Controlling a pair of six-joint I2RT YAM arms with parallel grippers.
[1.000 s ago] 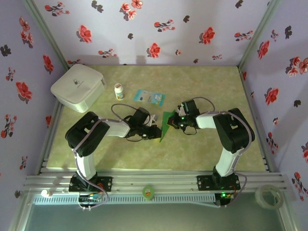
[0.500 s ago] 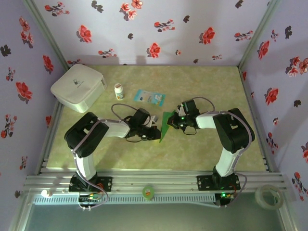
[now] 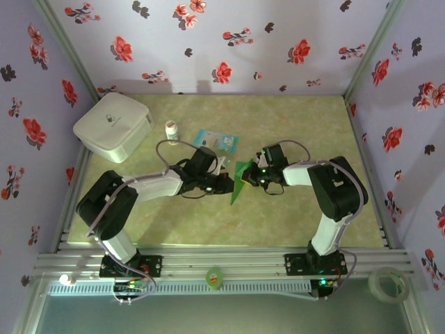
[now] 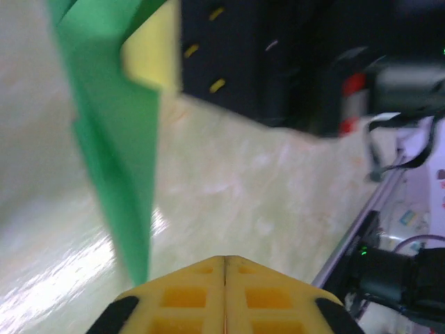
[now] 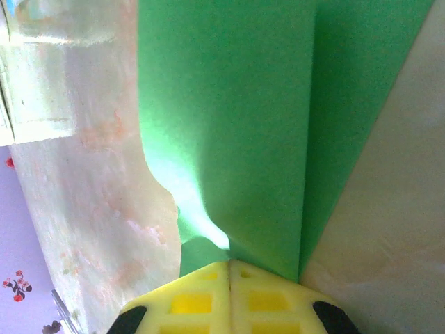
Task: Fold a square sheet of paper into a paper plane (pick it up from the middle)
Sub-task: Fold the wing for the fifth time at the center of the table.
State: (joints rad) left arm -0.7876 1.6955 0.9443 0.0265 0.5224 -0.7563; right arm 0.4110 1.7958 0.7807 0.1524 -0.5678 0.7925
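- The green paper (image 3: 239,183), folded into a slim pointed shape, sits at the middle of the table (image 3: 299,132), between the two grippers.
- The right gripper (image 5: 229,268) pinches one end of it with its jaws tight, likely to steady it for creasing.
- The left gripper (image 4: 224,278) has its jaws pressed together on nothing, just beside the paper's tip, probably ready to press a fold.
- Compared with a second ago, the left gripper is higher above the table, still beside the paper. The right arm and the paper are unchanged.

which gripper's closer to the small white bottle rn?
Left. The left gripper is right of the bottle and lower in the top view; the right gripper is farther right, clamped on the green paper.
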